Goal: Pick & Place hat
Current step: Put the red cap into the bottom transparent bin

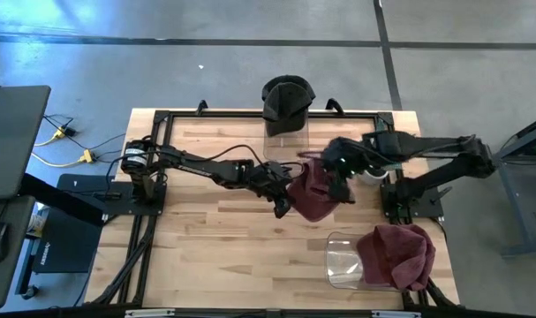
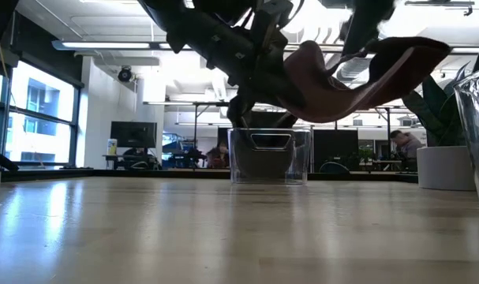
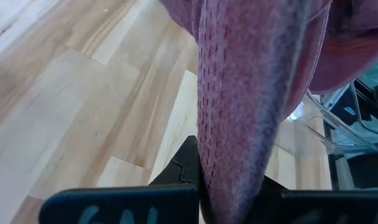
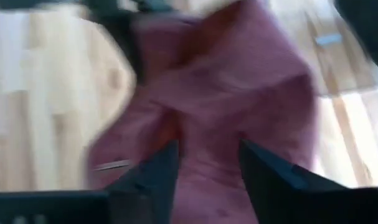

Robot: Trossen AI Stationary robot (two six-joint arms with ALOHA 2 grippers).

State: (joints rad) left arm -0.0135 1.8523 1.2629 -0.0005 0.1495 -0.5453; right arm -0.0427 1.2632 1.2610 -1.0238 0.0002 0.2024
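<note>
Maroon hat [image 1: 315, 192], soft fabric, sagging mid-air above table [image 1: 197, 230] centre. Left gripper [image 1: 281, 189] clamped on its nine-o'clock edge; right gripper [image 1: 343, 181] at three o'clock, finger state unclear. Likely light, floppy; best held by the rim.

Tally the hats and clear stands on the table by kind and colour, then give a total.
Maroon hats: 2, one held aloft, one on a stand
Black hats: 1
Clear stands: 2
Total: 5
</note>
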